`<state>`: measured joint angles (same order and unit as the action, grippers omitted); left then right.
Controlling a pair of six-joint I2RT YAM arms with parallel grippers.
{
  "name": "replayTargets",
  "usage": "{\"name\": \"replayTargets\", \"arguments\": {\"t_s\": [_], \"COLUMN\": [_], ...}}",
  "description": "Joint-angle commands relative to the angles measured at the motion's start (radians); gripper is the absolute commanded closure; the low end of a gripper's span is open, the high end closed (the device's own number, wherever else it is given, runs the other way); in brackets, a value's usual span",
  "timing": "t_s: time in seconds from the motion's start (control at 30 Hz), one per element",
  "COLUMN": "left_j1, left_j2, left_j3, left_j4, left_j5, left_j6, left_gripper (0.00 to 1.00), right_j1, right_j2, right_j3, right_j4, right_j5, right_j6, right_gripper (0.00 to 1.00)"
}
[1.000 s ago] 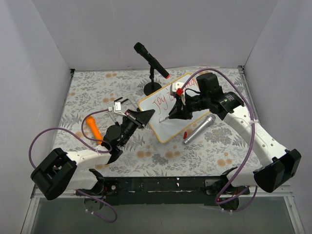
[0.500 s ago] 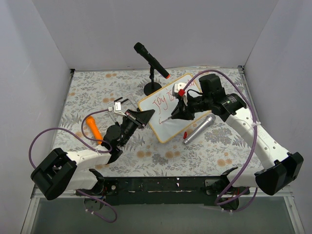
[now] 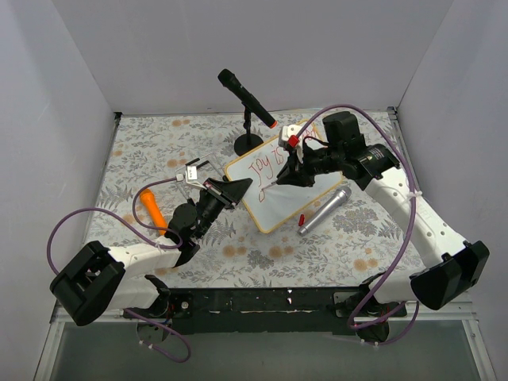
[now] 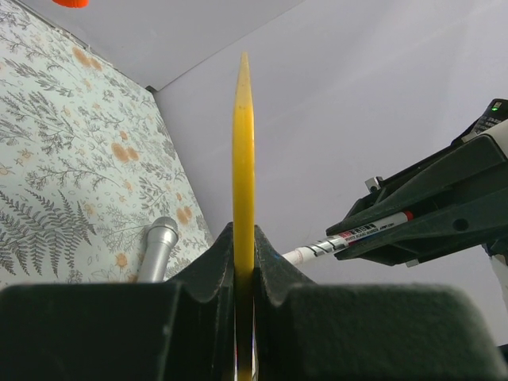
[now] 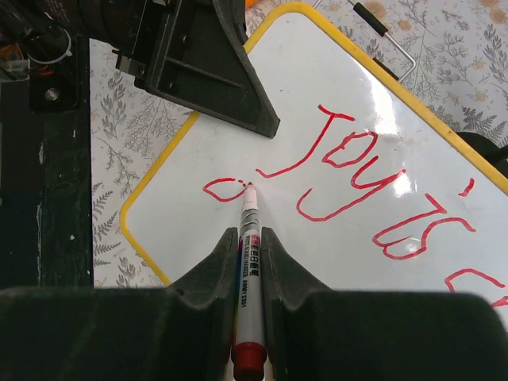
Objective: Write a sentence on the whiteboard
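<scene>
The whiteboard (image 3: pixel 279 205) is held up slanted above the floral table, with a yellow-looking frame (image 5: pixel 151 178). My left gripper (image 3: pixel 238 189) is shut on its near-left edge; that edge (image 4: pixel 243 151) stands upright between the jaws (image 4: pixel 244 238). My right gripper (image 3: pixel 281 180) is shut on a red marker (image 5: pixel 248 254), whose tip touches the board beside a small red loop. The sentence (image 5: pixel 361 178) reads "Joy is" in red and runs on out of the right wrist view. From the left wrist the marker (image 4: pixel 357 234) shows between the right fingers (image 4: pixel 429 202).
A silver microphone (image 3: pixel 324 209) lies just right of the board. Behind the board stands a black microphone (image 3: pixel 248 99) on its round base (image 3: pixel 248 144). An orange object (image 3: pixel 152 210) lies left of my left arm. A wire clip (image 3: pixel 194 168) sits near the board's left corner.
My right gripper has shifted slightly toward the back with the marker, its tip moving a little up the board. The left arm and the board have not moved.
</scene>
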<state>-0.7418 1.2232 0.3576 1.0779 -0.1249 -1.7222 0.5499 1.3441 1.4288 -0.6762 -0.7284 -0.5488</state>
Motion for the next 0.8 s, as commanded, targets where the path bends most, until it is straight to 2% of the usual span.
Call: {"name": "replayTargets", "arguments": {"t_s": [0.0, 0.4, 0.77], "left_j1": [-0.005, -0.005, -0.005], "left_j2": [-0.045, -0.048, -0.059], "left_j3": [0.034, 0.03, 0.026], "left_j4": [0.142, 0.14, 0.134], "left_j5": [-0.004, -0.01, -0.016], "left_j6": [-0.03, -0.027, -0.022], "left_gripper": [1.0, 1.0, 1.0], "right_j1": [-0.002, -0.002, 0.012], "right_j2": [-0.01, -0.092, -0.109], "right_j3": [0.002, -0.119, -0.149], "right_j4": [0.032, -0.026, -0.074], "right_j5": [-0.002, -0.009, -0.063], "right_j6": [0.001, -0.045, -0.082], "right_gripper": [0.99, 0.99, 0.99]}}
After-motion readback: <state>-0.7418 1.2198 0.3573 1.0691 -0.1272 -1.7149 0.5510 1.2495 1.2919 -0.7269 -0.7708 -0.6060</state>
